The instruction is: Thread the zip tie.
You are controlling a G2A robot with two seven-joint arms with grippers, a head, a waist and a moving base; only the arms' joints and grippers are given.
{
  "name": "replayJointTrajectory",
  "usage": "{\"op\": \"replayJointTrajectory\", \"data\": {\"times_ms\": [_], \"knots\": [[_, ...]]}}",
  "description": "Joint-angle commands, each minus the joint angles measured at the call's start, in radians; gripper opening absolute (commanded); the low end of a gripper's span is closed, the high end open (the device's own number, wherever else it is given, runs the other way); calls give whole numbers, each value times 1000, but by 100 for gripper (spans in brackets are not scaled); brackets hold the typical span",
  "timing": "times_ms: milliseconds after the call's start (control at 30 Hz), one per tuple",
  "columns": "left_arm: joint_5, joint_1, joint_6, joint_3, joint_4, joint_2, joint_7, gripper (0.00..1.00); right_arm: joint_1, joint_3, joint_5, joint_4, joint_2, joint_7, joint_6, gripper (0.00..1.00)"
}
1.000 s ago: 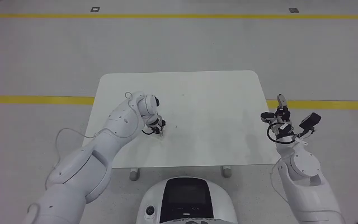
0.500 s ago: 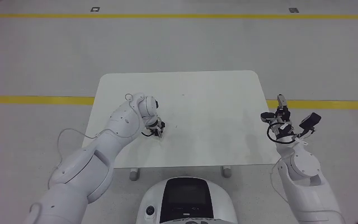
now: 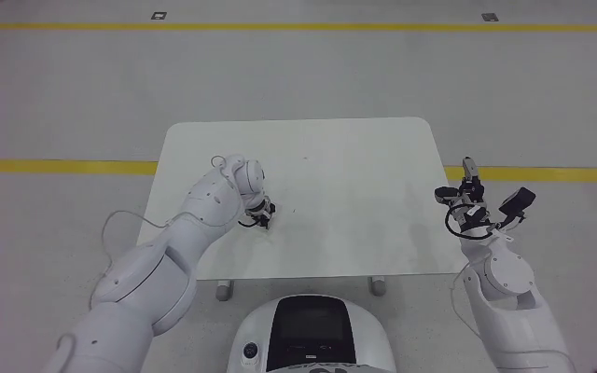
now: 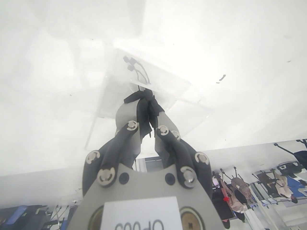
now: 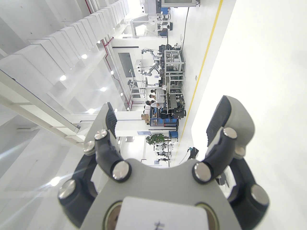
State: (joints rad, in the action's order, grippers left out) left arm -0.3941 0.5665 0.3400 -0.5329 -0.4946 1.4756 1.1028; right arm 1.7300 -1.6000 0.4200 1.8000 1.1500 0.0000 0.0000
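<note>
Your left gripper [image 4: 148, 96] is clenched. Its black-wrapped fingertips meet against a clear plate [image 4: 172, 84] lying on the white table [image 3: 373, 149]. 3 black zip ties [image 4: 130, 67] curve across that plate, heads away from the gripper and tails running in toward the tips; you cannot tell whether a tail is pinched. The top view gives you the place: the near-left part of the table, close to its near edge. Your right gripper [image 5: 163, 118] is released, jaws wide apart and holding nothing, off the table's right edge. A white label [image 4: 141, 213] sits on each wrist plate, its print cut off by the frame edge.
</note>
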Motion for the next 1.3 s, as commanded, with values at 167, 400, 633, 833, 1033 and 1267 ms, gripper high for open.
{"op": "replayJointTrajectory", "data": {"times_ms": [167, 400, 633, 833, 1033, 1267], "knots": [[-4, -28, 0, 1, 7, 9, 24, 0, 0, 0, 0, 0, 0, 0, 0, 100], [-37, -36, 0, -2, -28, -3, 64, 0, 0, 0, 0, 0, 0, 0, 0, 100], [-70, -26, 0, -24, -80, -23, 87, 0, 0, 0, 0, 0, 0, 0, 0, 100], [-103, -2, 0, -55, -119, -44, 101, 0, 0, 0, 0, 0, 0, 0, 0, 100], [-125, 21, 0, -96, -168, -59, 96, 0, 0, 0, 0, 0, 0, 0, 0, 100], [-196, 57, 0, -152, -252, -82, 105, 0, 0, 0, 0, 0, 0, 0, 0, 100]]}}
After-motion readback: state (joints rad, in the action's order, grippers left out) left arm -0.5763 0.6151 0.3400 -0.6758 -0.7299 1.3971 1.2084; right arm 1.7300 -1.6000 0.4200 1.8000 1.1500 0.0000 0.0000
